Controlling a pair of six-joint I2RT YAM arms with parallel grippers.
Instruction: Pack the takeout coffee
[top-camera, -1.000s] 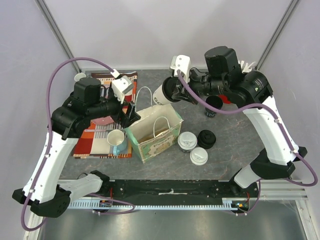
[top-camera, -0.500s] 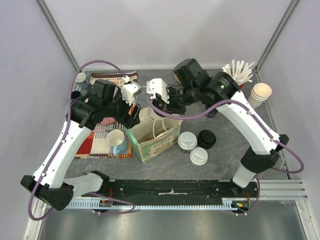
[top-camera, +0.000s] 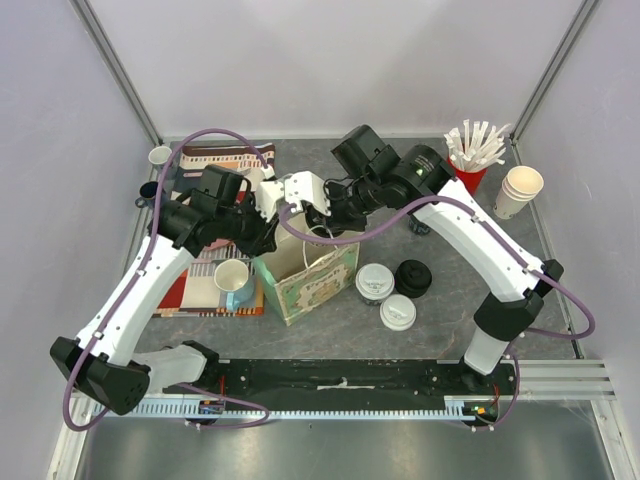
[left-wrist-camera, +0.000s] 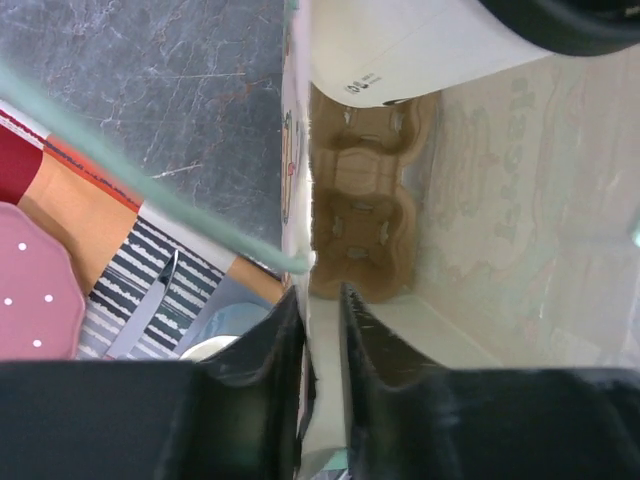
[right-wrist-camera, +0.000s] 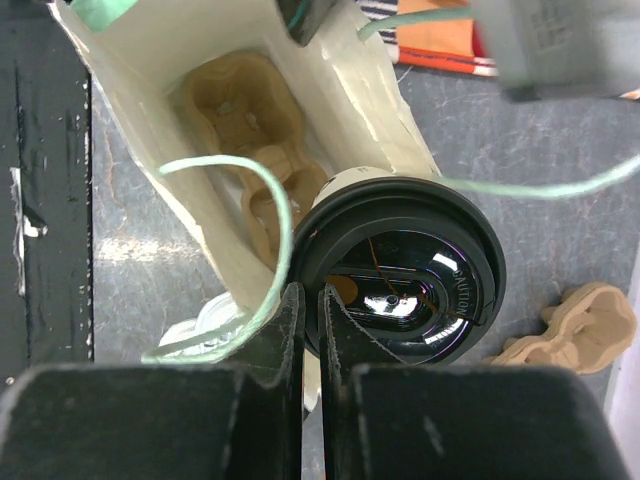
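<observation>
Left end effector on bag — grey tabletop

Black-lidded pale cup, mint-trimmed bag

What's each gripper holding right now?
Left gripper: jaws closed on the paper bag, pinching its rim.
Right gripper: jaws closed on the rim of the black-lidded cup.

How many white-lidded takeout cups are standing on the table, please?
2 white-lidded cups: one beside the paper bag, the other just nearer the robot's side; more may be hidden.
</observation>
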